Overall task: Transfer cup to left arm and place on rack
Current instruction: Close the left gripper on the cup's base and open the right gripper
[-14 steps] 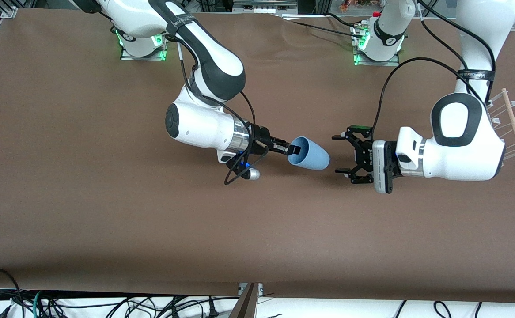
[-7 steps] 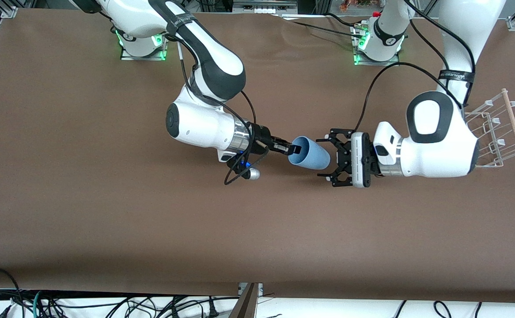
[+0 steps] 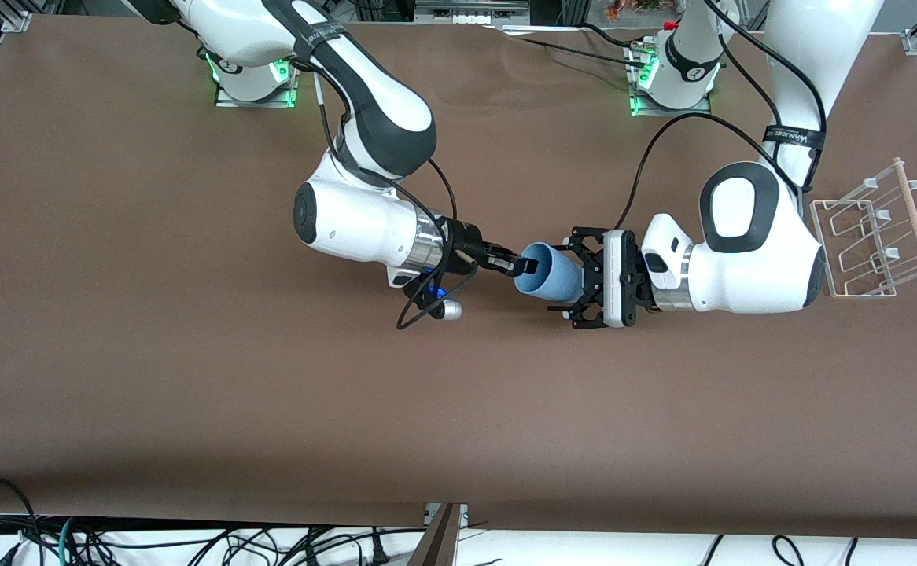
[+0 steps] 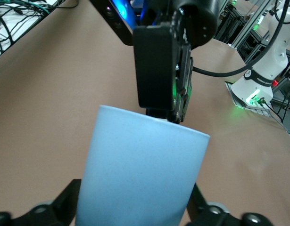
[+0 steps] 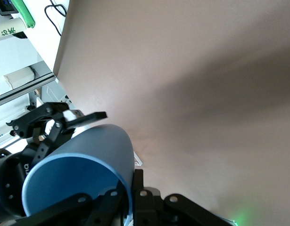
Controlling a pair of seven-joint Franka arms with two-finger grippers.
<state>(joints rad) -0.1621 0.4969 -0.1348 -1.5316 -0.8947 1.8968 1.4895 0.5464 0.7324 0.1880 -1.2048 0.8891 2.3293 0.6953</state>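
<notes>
Your light-blue cup (image 3: 550, 275) hangs in the air over the middle of the brown table (image 3: 191, 393), lying on its side. Its long axis runs along the table: the open mouth faces the right arm's end, the closed base faces the left arm's end.

The right gripper (image 3: 523, 266) is clamped on the cup's rim, one finger inside the mouth and one outside, carrying it. In the right wrist view you see the cup (image 5: 81, 176) mouth-on.

The left gripper (image 3: 572, 273) is over the table at the cup's base end, its black fingers (image 3: 583, 235) spread wide and straddling the narrow end; you can't tell whether they touch the wall. The left wrist view shows the cup (image 4: 142, 174) filling the space between them.

The wire rack (image 3: 871, 236) stands at the left arm's end of the table, well apart from the cup.
</notes>
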